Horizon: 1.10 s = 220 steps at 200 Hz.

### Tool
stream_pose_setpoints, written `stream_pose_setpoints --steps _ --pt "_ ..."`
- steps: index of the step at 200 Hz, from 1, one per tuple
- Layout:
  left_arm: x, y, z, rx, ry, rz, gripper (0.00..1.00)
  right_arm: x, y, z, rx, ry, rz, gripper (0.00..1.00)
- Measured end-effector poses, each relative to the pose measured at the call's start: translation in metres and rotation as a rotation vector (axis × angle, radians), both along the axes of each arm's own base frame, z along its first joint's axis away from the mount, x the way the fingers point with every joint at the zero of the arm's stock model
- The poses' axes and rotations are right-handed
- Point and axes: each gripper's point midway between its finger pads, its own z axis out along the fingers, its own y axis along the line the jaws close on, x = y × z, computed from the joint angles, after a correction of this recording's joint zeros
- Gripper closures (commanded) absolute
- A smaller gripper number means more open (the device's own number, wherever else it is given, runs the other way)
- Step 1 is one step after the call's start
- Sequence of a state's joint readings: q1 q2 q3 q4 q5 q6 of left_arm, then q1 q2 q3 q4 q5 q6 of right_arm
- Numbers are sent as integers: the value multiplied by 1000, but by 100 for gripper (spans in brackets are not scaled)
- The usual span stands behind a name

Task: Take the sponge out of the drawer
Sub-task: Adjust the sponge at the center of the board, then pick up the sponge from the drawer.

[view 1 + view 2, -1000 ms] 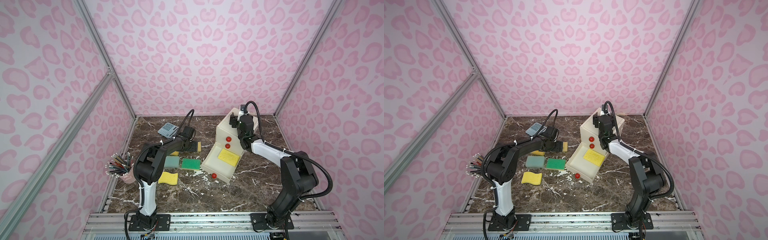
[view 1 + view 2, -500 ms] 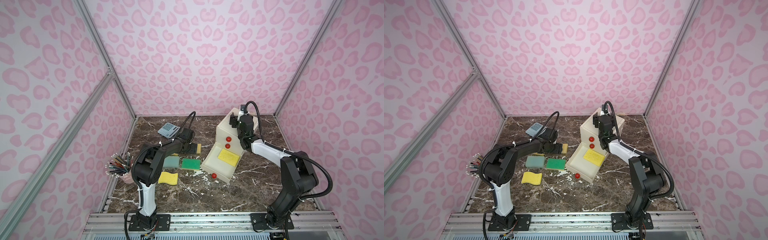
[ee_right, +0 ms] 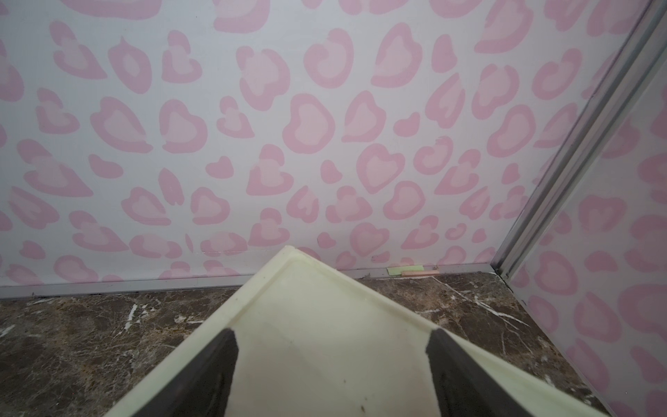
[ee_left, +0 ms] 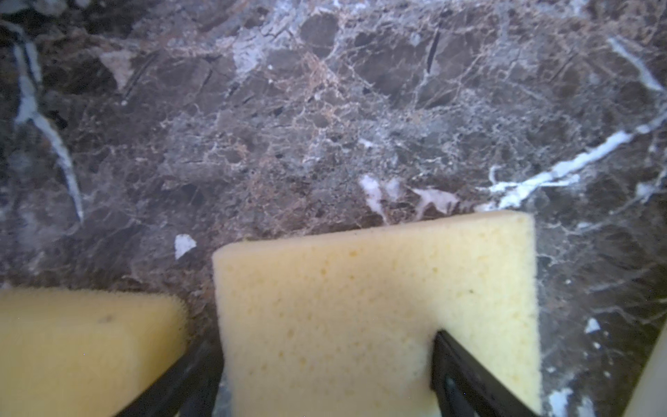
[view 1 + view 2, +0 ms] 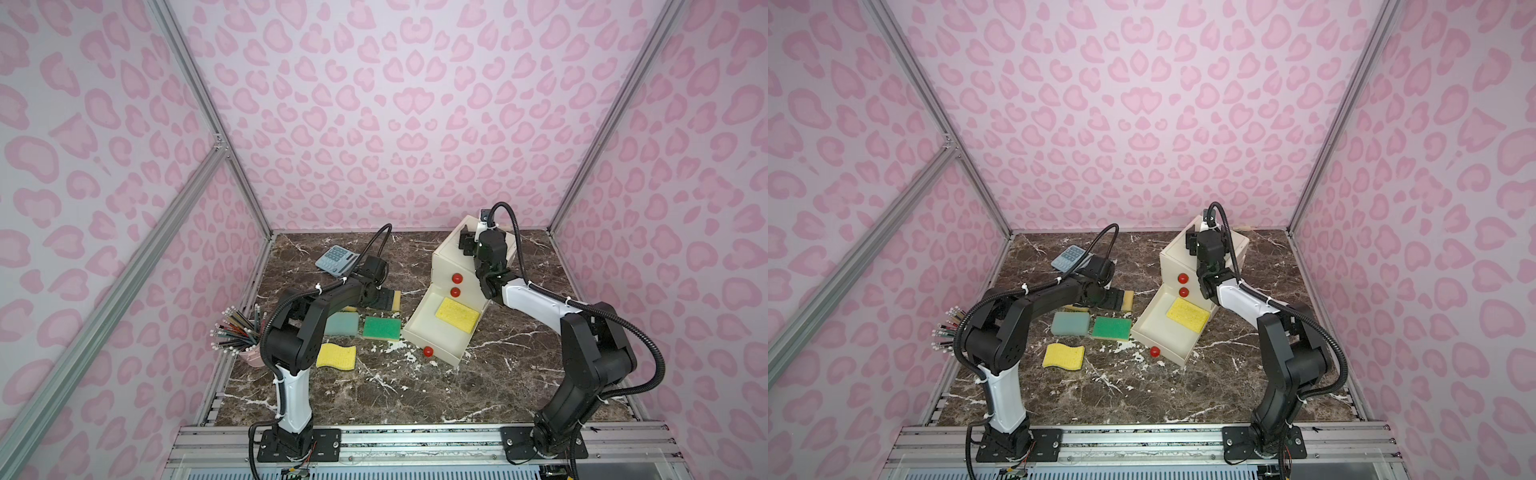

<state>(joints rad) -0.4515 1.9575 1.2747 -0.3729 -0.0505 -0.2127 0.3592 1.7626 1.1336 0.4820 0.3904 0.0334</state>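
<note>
Left gripper (image 4: 321, 346): jaws spread wide, clamping nothing. The pale sponge (image 4: 375, 296) lies on the table (image 4: 325, 126) between them, one jaw overlapping it.
Right gripper (image 3: 332, 339): jaws apart, empty, over the cabinet (image 3: 325, 289) top.
Task item: the yellow sponge (image 5: 457, 314) lies flat in the open bottom drawer (image 5: 434, 343), well apart from the left gripper.
Risk: pulling away may drag the pale sponge, since the overlapping jaw could snag its foam.

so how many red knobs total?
3: top knob and middle knob on the closed drawers, bottom knob on the open drawer front. None seems hidden.
</note>
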Motion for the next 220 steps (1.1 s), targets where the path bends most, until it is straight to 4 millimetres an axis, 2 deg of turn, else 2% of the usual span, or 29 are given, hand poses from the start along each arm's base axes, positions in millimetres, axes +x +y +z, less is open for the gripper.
stream_pose_setpoints --steps 107,122,190,220 --pt "0 5 7 29 2 7 3 1 2 0 -5 -2 -5 16" --pt "1 5 13 25 -9 8 0 2 2 0 -5 -4 -6 16" --pt "6 -4 45 -45 -81 2 2 2 1 0 -6 -4 -12 16" --pt "-3 -9 63 -98 -102 -23 0 2 1 0 -6 -5 -15 16"
